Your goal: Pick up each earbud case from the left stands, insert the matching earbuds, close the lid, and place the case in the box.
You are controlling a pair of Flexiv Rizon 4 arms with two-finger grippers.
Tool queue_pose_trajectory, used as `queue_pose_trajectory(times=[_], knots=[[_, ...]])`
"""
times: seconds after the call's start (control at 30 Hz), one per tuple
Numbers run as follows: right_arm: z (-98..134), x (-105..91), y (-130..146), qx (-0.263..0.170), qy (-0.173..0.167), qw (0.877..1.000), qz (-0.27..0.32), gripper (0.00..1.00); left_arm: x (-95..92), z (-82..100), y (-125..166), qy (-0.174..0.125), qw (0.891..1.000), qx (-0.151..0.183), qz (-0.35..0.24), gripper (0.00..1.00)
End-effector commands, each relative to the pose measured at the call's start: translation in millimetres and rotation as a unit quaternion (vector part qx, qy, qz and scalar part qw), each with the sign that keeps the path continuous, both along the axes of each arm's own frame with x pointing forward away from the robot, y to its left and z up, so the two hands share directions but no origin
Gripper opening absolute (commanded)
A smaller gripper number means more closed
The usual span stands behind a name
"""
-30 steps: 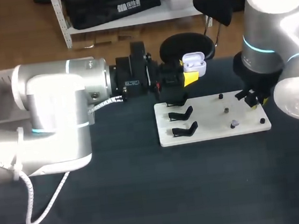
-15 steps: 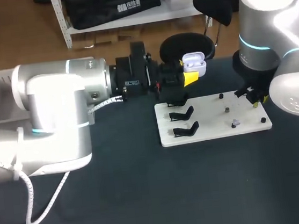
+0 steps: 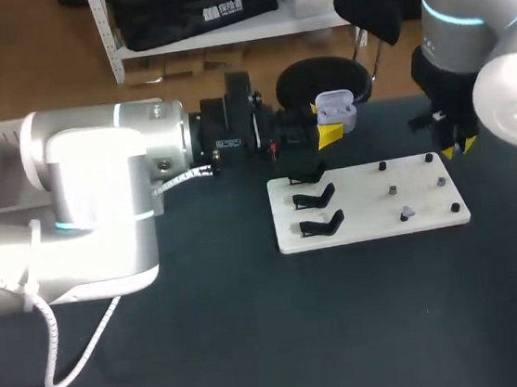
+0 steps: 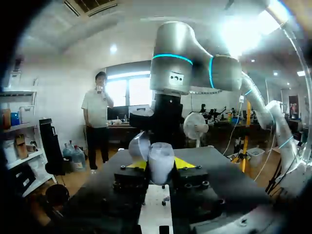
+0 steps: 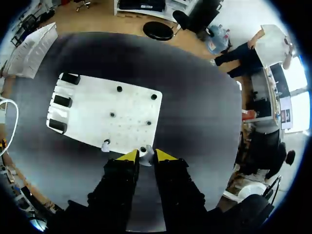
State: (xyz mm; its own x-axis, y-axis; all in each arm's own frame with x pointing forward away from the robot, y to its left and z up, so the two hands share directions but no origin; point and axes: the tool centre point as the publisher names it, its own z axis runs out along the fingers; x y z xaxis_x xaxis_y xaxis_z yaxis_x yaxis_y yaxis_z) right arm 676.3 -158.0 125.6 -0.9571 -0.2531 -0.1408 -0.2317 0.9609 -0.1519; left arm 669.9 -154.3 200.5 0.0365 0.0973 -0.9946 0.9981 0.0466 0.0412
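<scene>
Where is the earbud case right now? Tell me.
Head view: the earbud case, lid open, sits in the left gripper above the table's far side, just beyond the white board's black stands.

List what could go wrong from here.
1. The earbud is pinched only at the tips of the right hand; it could slip out in transit.
2. The open case in the left hand has its lid up; a misaligned approach might knock the lid or miss the socket.
</scene>
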Motion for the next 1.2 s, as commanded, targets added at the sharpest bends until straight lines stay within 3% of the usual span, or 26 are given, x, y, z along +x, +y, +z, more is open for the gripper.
queue_pose_trajectory(times=[0.03,0.07,0.13,0.17,0.27,0.73,0.77,0.8,0.87,0.9,0.93,1.03,1.13,1.17,1.2], knots=[[48,-30.1,11,0.001,0.001,1.0,-0.014,0.0,-0.4,-1.4,0,-0.002,1.0,-0.003,0.002,0.0],[54,-33.5,14,0.011,0.0,1.0,-0.02,0.0,-0.4,-1.4,0,-0.002,1.0,-0.003,0.002,0.0],[62,-39.9,19,-0.022,0.01,0.999,-0.03,0.0,-0.4,-1.4,0,-0.002,1.0,-0.003,0.002,0.0],[68,-43.5,24,0.0,0.009,0.999,-0.037,0.0,-0.4,-1.4,0,-0.002,1.0,-0.003,0.002,0.0],[85,-53.9,37,0.006,-0.008,0.999,-0.049,0.0,-0.4,-1.4,0,-0.002,1.0,-0.003,0.002,0.0],[85,-53.9,37,0.006,-0.008,0.999,-0.049,0.0,-0.4,-1.4,0,-0.002,1.0,-0.003,0.002,0.0],[89,-51.9,42,0.023,-0.024,0.997,-0.07,0.0,-0.4,-1.4,0,-0.002,1.0,-0.003,0.002,0.0],[92,-49.7,46,0.0,-0.023,0.992,-0.121,0.0,-0.4,-1.4,0,-0.002,1.0,-0.003,0.002,0.0],[99,-49.1,51,0.05,-0.024,0.981,-0.188,0.0,-0.4,-1.4,0,-0.002,1.0,-0.003,0.002,0.0],[100,-48.8,54,0.035,-0.024,0.974,-0.22,0.0,-0.4,-1.4,0,-0.002,1.0,-0.003,0.002,0.0],[103,-49.1,58,0.074,-0.032,0.969,-0.233,0.0,-0.4,-1.4,0,-0.002,1.0,-0.003,0.002,0.0],[108,-50.3,71,0.042,-0.031,0.96,-0.275,0.0,-0.4,-1.4,0,-0.002,1.0,-0.003,0.002,0.0],[111,-51.3,80,0.036,-0.018,0.948,-0.317,0.0,-0.4,-1.4,0,-0.002,1.0,-0.003,0.002,0.0],[113,-51.3,84,0.043,-0.023,0.949,-0.313,0.0,-0.4,-1.4,0,-0.002,1.0,-0.003,0.002,0.0],[114,-52.4,87,0.029,-0.018,0.941,-0.337,0.0,-0.4,-1.4,0,-0.002,1.0,-0.003,0.002,0.0]])
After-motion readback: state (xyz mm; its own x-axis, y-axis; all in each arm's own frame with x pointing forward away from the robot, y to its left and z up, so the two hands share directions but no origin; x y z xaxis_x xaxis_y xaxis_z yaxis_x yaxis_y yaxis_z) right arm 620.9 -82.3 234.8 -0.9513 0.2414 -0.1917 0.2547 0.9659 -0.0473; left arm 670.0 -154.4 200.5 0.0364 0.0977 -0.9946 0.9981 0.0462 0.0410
